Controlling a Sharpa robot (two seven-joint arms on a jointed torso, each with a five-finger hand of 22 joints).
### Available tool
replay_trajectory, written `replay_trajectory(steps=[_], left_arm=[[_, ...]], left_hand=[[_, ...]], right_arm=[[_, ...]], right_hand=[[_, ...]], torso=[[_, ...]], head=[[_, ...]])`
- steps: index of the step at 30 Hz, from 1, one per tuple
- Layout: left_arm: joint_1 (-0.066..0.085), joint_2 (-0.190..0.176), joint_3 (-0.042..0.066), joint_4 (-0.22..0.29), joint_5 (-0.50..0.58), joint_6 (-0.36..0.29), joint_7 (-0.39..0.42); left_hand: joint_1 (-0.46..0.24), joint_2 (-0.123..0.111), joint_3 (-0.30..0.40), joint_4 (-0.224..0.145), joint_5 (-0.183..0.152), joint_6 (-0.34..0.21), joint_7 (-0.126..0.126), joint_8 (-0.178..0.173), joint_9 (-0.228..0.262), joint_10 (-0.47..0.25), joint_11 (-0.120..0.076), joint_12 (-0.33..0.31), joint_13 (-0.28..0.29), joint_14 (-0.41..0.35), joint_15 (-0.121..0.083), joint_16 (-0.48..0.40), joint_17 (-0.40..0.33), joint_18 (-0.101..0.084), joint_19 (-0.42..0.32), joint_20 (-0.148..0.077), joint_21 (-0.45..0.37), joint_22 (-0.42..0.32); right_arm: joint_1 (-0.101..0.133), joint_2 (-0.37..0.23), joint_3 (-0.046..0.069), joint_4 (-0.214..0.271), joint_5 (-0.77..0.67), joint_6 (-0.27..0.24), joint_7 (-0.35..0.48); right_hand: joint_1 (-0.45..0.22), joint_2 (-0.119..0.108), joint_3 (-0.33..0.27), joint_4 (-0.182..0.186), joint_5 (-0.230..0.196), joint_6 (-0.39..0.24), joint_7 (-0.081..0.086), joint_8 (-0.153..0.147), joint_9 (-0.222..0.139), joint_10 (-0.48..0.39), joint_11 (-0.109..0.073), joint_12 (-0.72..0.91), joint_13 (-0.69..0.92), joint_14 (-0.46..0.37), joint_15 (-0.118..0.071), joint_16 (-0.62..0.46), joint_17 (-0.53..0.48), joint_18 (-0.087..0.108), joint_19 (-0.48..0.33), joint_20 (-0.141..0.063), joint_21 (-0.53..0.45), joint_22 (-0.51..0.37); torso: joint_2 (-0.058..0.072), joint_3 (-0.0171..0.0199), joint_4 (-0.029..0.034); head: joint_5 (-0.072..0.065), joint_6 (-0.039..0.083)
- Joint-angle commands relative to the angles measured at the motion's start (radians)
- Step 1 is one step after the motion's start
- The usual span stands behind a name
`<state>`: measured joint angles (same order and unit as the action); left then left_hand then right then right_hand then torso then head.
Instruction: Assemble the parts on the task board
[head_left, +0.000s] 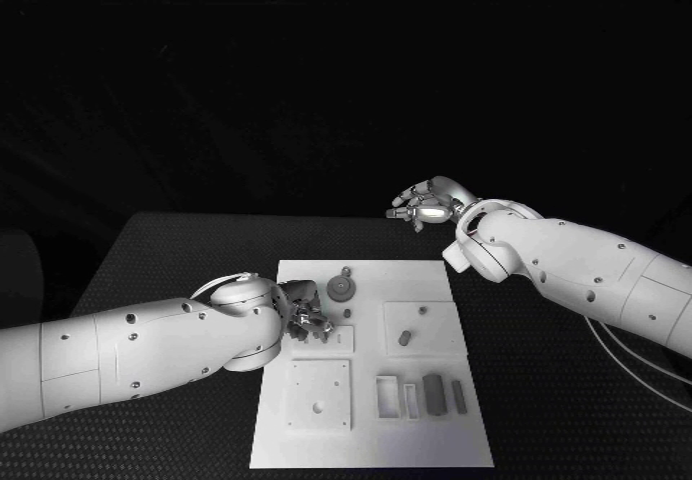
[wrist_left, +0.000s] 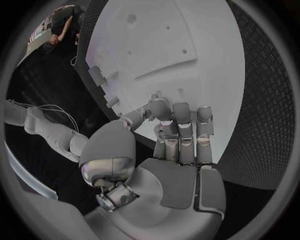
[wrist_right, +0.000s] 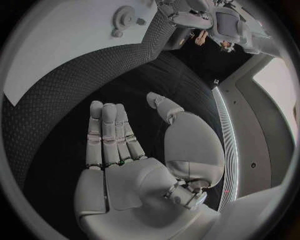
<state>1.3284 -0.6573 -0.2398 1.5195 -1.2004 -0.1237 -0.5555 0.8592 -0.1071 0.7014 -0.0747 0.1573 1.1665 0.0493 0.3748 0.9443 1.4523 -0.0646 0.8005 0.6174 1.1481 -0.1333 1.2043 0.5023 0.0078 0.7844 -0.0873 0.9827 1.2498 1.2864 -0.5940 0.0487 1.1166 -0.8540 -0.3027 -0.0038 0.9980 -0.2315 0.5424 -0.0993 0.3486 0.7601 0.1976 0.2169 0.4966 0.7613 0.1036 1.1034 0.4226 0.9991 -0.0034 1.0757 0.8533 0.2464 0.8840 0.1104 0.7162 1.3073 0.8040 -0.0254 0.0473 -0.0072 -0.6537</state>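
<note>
The white task board (head_left: 433, 445) lies in the middle of the black table. A grey gear (head_left: 342, 288) sits near its far edge, a small peg (head_left: 405, 338) on a raised square at the right, and upright grey blocks (head_left: 434, 392) nearer the front. My left hand (head_left: 306, 315) is over the board's left side, just left of the gear. Its fingers (wrist_left: 180, 122) curl down toward the board (wrist_left: 187, 50); whether a part is under them is hidden. My right hand (head_left: 427, 205) hovers beyond the board's far right corner, with half-open fingers (wrist_right: 109, 135) holding nothing. The gear (wrist_right: 125, 17) also appears in the right wrist view.
A square plate with holes (head_left: 319, 392) sits on the board's near left, close to my left forearm. An open frame (head_left: 387, 395) stands beside the grey blocks. Black table (head_left: 562, 400) surrounds the board.
</note>
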Motion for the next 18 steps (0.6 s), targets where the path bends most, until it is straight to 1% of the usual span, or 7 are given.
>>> replay_trajectory(steps=[1, 5, 12, 14, 18], left_arm=[[-0.001, 0.000, 0.000, 0.002, 0.001, -0.021, 0.017], [-0.001, 0.000, 0.000, 0.002, -0.004, -0.021, 0.020], [-0.003, 0.003, 0.000, -0.002, -0.018, -0.016, 0.019], [-0.004, 0.004, 0.000, -0.003, -0.023, -0.016, 0.019], [-0.008, 0.006, 0.000, -0.004, -0.055, -0.018, 0.020]], left_hand=[[0.001, -0.011, -0.002, 0.006, -0.006, 0.064, -0.058, -0.003, -0.001, -0.049, -0.043, -0.007, -0.002, -0.005, 0.001, -0.004, -0.001, -0.006, 0.002, -0.136, -0.005, 0.001], [0.004, -0.013, -0.002, 0.007, -0.007, 0.064, -0.058, -0.003, -0.001, -0.049, -0.043, -0.006, -0.002, -0.006, 0.001, -0.004, -0.002, -0.005, 0.002, -0.136, -0.005, 0.001], [0.007, -0.028, -0.004, 0.012, -0.012, 0.063, -0.057, -0.005, -0.001, -0.049, -0.042, -0.005, -0.003, -0.006, 0.001, -0.002, -0.004, -0.006, 0.003, -0.136, -0.007, 0.003], [0.007, -0.029, -0.004, 0.013, -0.013, 0.063, -0.057, -0.005, -0.001, -0.049, -0.042, -0.005, -0.003, -0.006, 0.001, -0.002, -0.004, -0.006, 0.003, -0.136, -0.007, 0.003], [0.009, -0.033, -0.004, 0.014, -0.014, 0.063, -0.057, -0.005, -0.001, -0.049, -0.042, -0.005, -0.004, -0.006, 0.001, -0.002, -0.005, -0.006, 0.003, -0.136, -0.008, 0.004]], right_arm=[[-0.001, 0.000, 0.000, 0.001, 0.000, 0.012, 0.007], [-0.001, 0.000, 0.000, 0.002, 0.000, 0.012, 0.007], [-0.001, -0.001, 0.000, 0.002, 0.000, 0.012, 0.007], [-0.001, -0.002, 0.000, 0.003, 0.000, 0.012, 0.007], [-0.001, -0.002, 0.000, 0.003, 0.001, 0.013, 0.007]], right_hand=[[-0.002, 0.008, -0.005, 0.000, 0.002, -0.007, 0.015, 0.006, -0.001, -0.005, 0.000, 0.006, -0.002, -0.007, 0.000, 0.005, -0.001, 0.015, 0.000, 0.005, -0.006, 0.020], [-0.002, 0.008, -0.006, 0.000, 0.002, -0.007, 0.015, 0.006, -0.001, -0.005, 0.000, 0.007, -0.002, -0.007, 0.000, 0.005, -0.002, 0.015, 0.000, 0.005, -0.007, 0.020], [-0.003, 0.008, -0.006, 0.000, 0.002, -0.007, 0.015, 0.006, -0.002, -0.005, 0.000, 0.007, -0.003, -0.007, 0.000, 0.006, -0.002, 0.015, 0.000, 0.005, -0.007, 0.020], [-0.003, 0.008, -0.006, 0.000, 0.002, -0.007, 0.015, 0.006, -0.002, -0.005, 0.000, 0.007, -0.003, -0.008, 0.000, 0.006, -0.002, 0.015, 0.000, 0.005, -0.007, 0.020], [-0.003, 0.008, -0.006, 0.000, 0.002, -0.007, 0.015, 0.006, -0.002, -0.006, 0.000, 0.007, -0.003, -0.008, 0.000, 0.006, -0.003, 0.015, 0.000, 0.005, -0.007, 0.020]], torso=[[0.000, -0.0001, -0.0003], [0.000, 0.0001, -0.0003], [0.000, 0.0002, 0.0001], [0.000, 0.0001, 0.0003], [0.000, 0.0000, 0.0002]], head=[[0.000, 0.000], [0.000, 0.001], [0.001, 0.001], [0.001, 0.000], [0.000, -0.001]])
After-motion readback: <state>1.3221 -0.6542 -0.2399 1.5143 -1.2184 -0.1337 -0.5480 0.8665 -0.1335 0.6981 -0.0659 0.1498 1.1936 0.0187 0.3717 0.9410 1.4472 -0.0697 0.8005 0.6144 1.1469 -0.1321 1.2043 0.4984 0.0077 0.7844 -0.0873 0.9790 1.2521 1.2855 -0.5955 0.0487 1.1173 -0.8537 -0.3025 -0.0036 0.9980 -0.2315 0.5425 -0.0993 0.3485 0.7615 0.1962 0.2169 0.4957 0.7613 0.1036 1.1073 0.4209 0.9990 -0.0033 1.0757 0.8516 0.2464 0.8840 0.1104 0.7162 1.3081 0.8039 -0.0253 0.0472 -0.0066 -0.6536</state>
